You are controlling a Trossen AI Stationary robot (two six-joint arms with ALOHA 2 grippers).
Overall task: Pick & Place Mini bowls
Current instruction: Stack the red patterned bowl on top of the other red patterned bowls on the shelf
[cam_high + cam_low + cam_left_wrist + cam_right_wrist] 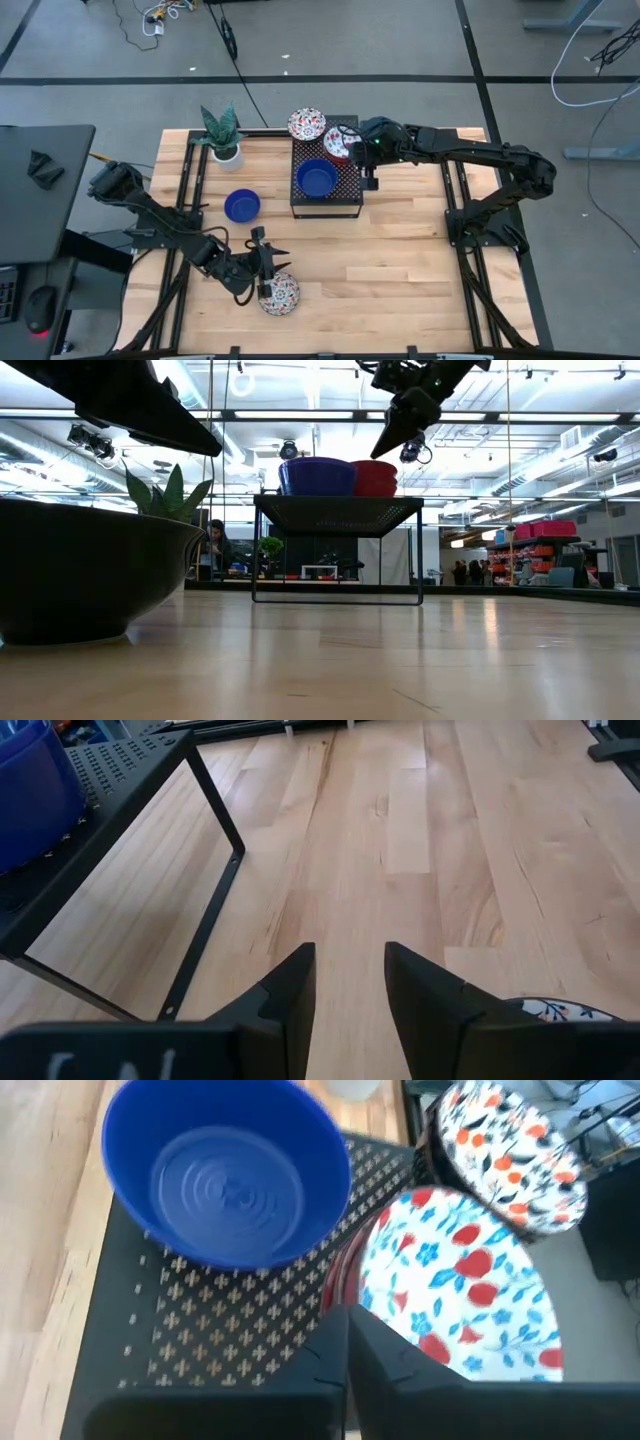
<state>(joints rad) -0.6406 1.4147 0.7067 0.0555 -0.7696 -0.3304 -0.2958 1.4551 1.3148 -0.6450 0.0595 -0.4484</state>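
A black perforated stand carries a cobalt blue mini bowl and a floral mini bowl. A second floral bowl sits at the stand's far left corner. Another blue bowl rests on the table left of the stand. A third floral bowl lies near the table's near edge. My right gripper is shut and grips the floral bowl's rim on the stand. My left gripper is open, raised, just beside the near floral bowl.
A small white plant pot with a green plant stands at the table's far left, beside the stand. Bare wooden tabletop spreads over the middle and right. In the low view the near bowl looms large at the left.
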